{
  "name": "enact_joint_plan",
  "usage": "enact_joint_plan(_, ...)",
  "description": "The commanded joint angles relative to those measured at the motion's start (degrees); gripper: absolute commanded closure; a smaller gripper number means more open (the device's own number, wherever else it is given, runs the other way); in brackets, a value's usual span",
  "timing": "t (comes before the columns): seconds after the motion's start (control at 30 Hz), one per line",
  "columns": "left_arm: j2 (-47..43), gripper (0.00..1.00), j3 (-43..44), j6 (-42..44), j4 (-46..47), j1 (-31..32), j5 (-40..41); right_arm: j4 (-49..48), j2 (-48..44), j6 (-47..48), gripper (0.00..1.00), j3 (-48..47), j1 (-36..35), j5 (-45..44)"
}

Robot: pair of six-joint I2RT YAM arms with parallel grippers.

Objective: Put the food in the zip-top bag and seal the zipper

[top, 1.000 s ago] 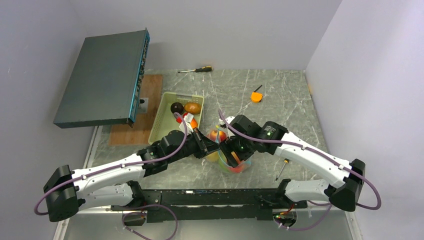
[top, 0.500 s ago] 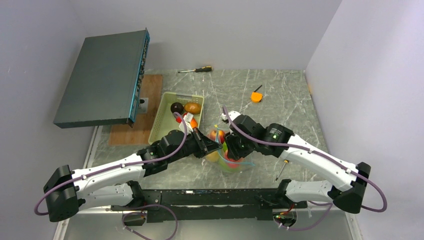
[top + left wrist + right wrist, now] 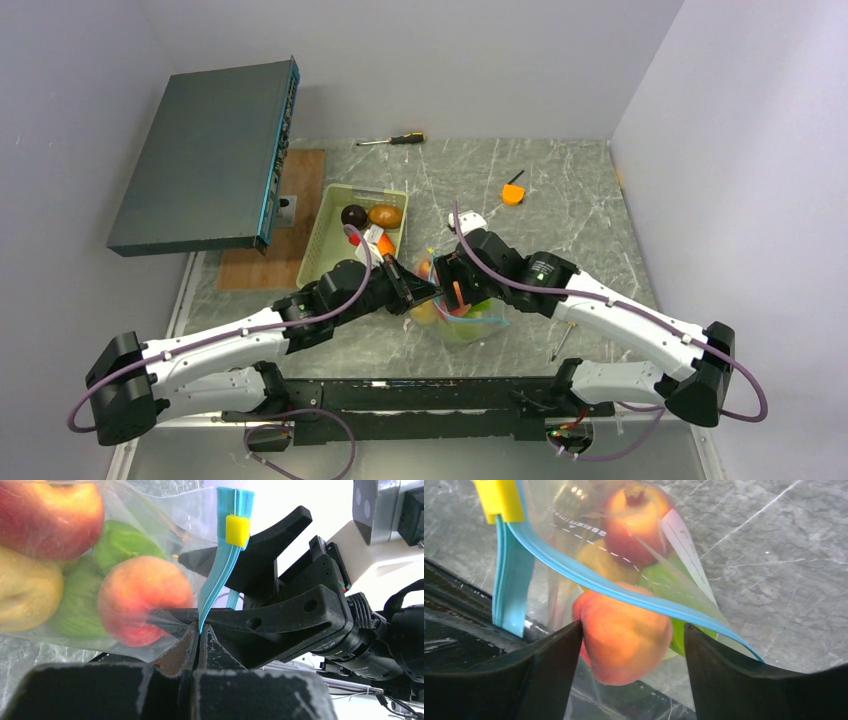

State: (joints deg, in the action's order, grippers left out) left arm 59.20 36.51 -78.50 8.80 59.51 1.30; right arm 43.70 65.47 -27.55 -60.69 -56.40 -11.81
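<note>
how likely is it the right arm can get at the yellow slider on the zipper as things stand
Probably yes. The right fingers stand open, straddling a peach in the zip-top bag, and the yellow slider sits uncovered just beside them. The left fingers pinch the zipper further along, clear of it.

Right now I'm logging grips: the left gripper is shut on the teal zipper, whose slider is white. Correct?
Not quite: the slider is yellow, not white, as the left wrist view shows. The left gripper is indeed shut on the teal zipper.
</note>
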Motion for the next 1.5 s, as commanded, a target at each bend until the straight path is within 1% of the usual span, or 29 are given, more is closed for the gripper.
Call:
enact_joint_plan(0.0, -1.24, 1.00, -0.57, -0.81, 5.00, 0.61, -1.48, -5.15, -0.50, 0.39, 0.19, -3.78, -0.41, 0.54)
enact_joint_plan(0.1, -1.68, 1.00, -1.06, -0.87, 4.79, 0.62, -1.48, 1.19, -1.03, 3.00, 0.07, -7.54, -0.38, -0.21)
enact_joint_plan(0.23, -2.04, 1.00, -1.25, -0.82, 4.57, 0.70, -1.48, 8.24, -3.44, 5.43, 0.07, -12.47, -0.38, -1.24)
enact_joint_plan(0.33, -2.48, 1.00, -0.77, -0.32, 3.20, 0.70, 0.33, 11.76, -6.06, 5.57, 0.06, -14.74, 0.19, -5.38)
enact_joint_plan(0.4, -2.83, 1.00, -0.57, -0.08, 2.48, 0.67, 0.80, 11.42, -8.43, 5.50, 0.04, -14.00, 1.52, -6.77)
enact_joint_plan(0.53, -2.96, 1.00, -0.63, -0.20, 1.56, 0.70, 1.48, 8.53, -10.59, 4.34, 0.03, -10.13, 6.19, -3.23)
enact_joint_plan(0.63, -2.79, 1.00, -1.21, -0.55, 2.05, 0.68, 1.54, 4.22, -13.04, 5.04, 0.03, -4.00, 13.85, 4.38)
enact_joint_plan(0.67, -2.79, 1.00, -1.33, -0.60, 2.14, 0.70, 1.66, 1.73, -14.67, 5.72, 0.03, -1.23, 16.98, 8.86)
enact_joint_plan(0.77, -3.18, 1.00, -1.78, -0.85, 2.19, 0.70, 1.94, -9.25, -20.00, 6.85, 0.03, 8.03, 25.11, 27.69)
enact_joint_plan(0.8, -3.33, 1.00, -1.79, -0.86, 2.08, 0.67, 2.02, -12.56, -21.06, 6.29, 0.03, 10.32, 26.42, 33.62)
enact_joint_plan(0.9, -3.58, 1.00, -1.12, -0.82, 0.54, 0.70, 2.74, -19.91, -22.21, 3.35, 0.03, 13.39, 26.71, 46.58)
enact_joint_plan(0.97, -3.44, 1.00, -0.39, -0.73, -0.25, 0.68, 3.30, -20.64, -21.35, 3.21, 0.03, 13.64, 26.70, 51.78)
enact_joint_plan(1.07, -2.23, 1.00, 1.30, -0.70, -1.66, 0.63, 4.02, -19.64, -21.78, 4.09, 0.04, 12.91, 26.68, 52.63)
enact_joint_plan(1.17, -0.84, 1.00, 3.68, -1.37, -3.86, 0.63, 5.20, -17.76, -21.72, 6.19, 0.04, 11.41, 26.59, 51.52)
enact_joint_plan(1.3, 1.34, 1.00, 6.50, -2.41, -4.97, 0.61, 5.61, -12.79, -18.94, 10.62, 0.04, 8.47, 24.90, 46.79)
enact_joint_plan(1.37, 2.33, 1.00, 8.00, -2.51, -5.65, 0.61, 5.60, -10.77, -17.43, 12.71, 0.04, 7.05, 22.23, 42.74)
enact_joint_plan(1.47, 3.78, 1.00, 10.31, -3.36, -8.20, 0.71, 5.93, -8.78, -15.50, 14.05, 0.05, 5.26, 13.42, 32.65)
